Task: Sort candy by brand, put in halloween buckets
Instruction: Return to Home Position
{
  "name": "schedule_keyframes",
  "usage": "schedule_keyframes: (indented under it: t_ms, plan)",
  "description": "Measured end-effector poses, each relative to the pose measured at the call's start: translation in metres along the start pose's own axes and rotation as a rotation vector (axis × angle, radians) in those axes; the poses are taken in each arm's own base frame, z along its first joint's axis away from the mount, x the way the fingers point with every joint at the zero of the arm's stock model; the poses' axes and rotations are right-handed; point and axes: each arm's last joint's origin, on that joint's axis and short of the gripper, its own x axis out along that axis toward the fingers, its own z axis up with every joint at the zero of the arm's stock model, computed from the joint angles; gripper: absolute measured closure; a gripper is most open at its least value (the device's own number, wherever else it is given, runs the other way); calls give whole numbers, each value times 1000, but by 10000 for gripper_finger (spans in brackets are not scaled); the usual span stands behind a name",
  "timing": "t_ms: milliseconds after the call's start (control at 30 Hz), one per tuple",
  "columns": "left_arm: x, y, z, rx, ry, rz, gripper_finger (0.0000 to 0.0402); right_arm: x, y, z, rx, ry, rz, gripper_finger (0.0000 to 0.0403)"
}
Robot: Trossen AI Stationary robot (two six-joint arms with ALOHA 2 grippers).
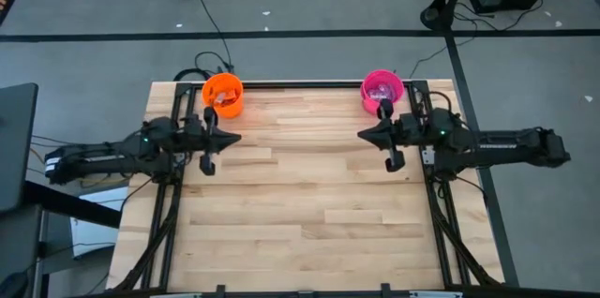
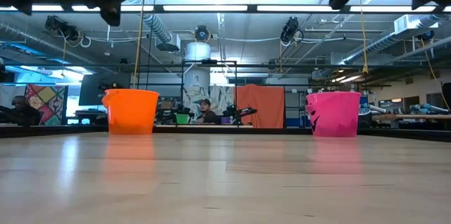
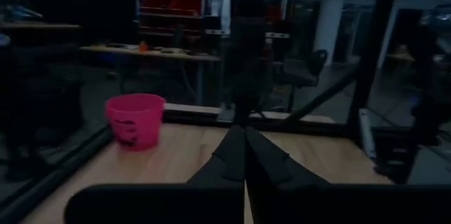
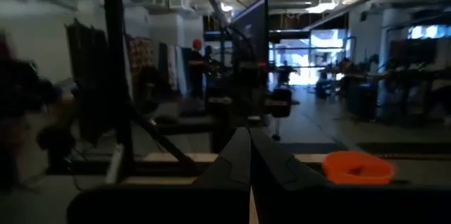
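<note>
- Left pincer (image 1: pixel 234 138): fingers pressed together with nothing between them. It hangs above the worktop (image 1: pixel 309 195), pointing across at the other pincer. Judged a parked pose, not a reach.
- Right pincer (image 1: pixel 362 134): likewise closed and empty, raised, facing the left pincer with bare boards between the two.
- Orange bucket (image 1: pixel 223 95): upright at the far edge, just beyond the left pincer. It appears set within short reach of that side so drops need little travel.
- Pink bucket (image 1: pixel 382 90): upright at the far edge, just beyond the right pincer, in the mirrored arrangement.
- Candy (image 1: pixel 222 98): small pieces show inside both buckets, too small to tell the brands. None is seen below or between the pincers.
- Judgement: sorting appears complete, and both pincers stand clear of the buckets.
</note>
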Motion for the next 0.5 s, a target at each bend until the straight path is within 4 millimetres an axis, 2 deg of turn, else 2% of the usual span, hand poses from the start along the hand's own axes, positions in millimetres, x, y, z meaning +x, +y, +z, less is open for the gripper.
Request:
schedule_keyframes:
  t_ms: [167,300,500]
  plan:
    - [0,-5,-15,-13,-10,-49,401,-9,7,-11,58,23,60,396]
    - [-2,-8,-26,-22,92,-66,401,-17,10,-18,73,23,73,396]
    - [-18,-10,-10,22,191,-59,401,-29,15,-8,140,-12,182,395]
